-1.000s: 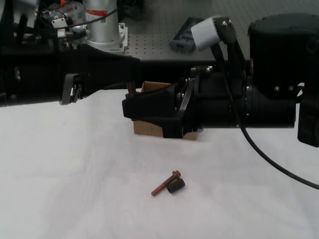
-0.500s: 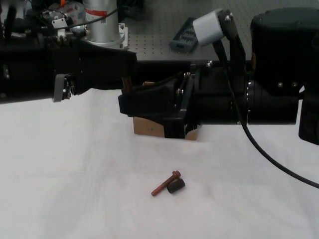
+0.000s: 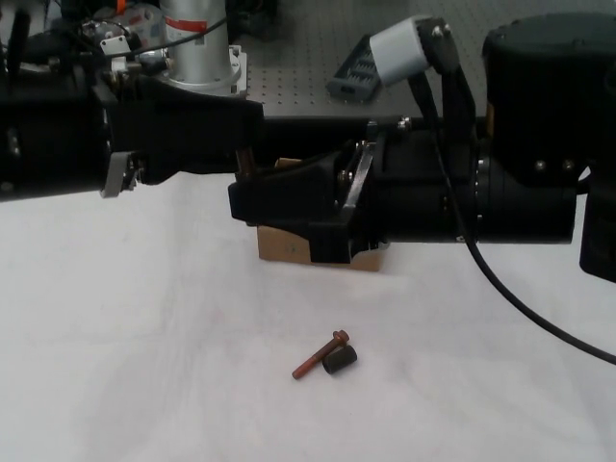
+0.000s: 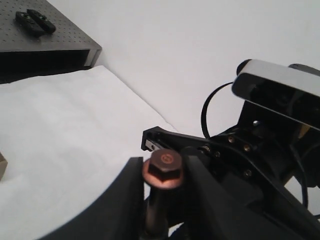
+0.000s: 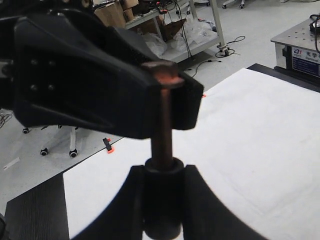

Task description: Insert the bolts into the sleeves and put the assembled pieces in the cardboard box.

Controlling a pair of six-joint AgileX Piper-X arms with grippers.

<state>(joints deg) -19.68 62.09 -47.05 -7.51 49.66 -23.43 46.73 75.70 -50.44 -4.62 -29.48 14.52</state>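
Observation:
Above the cardboard box [image 3: 286, 246] the two arms meet. My left gripper [image 4: 162, 176] is shut on a copper bolt [image 4: 162, 169], its hex head showing between the fingers. My right gripper [image 5: 161, 200] is shut on a black sleeve [image 5: 161, 195]. The bolt's shaft [image 5: 162, 125] runs down into the sleeve's mouth, with the head [image 5: 162, 67] against the left gripper's fingers [image 5: 100, 75]. In the high view the held bolt [image 3: 249, 162] shows between the left gripper [image 3: 248, 135] and the right gripper [image 3: 246, 197]. A second bolt [image 3: 318, 355] and loose sleeve [image 3: 340, 360] lie touching on the white cloth.
White cloth [image 3: 144, 337] covers the bench in front of the box. Behind it a perforated metal plate [image 3: 298, 58] carries a silver post [image 3: 197, 38] and a dark case [image 3: 356, 67]. The right arm's cable [image 3: 520, 308] hangs over the cloth.
Both arms shifted slightly a second ago: the right gripper rose a little and moved left under the left gripper. Over the last half second almost nothing moved.

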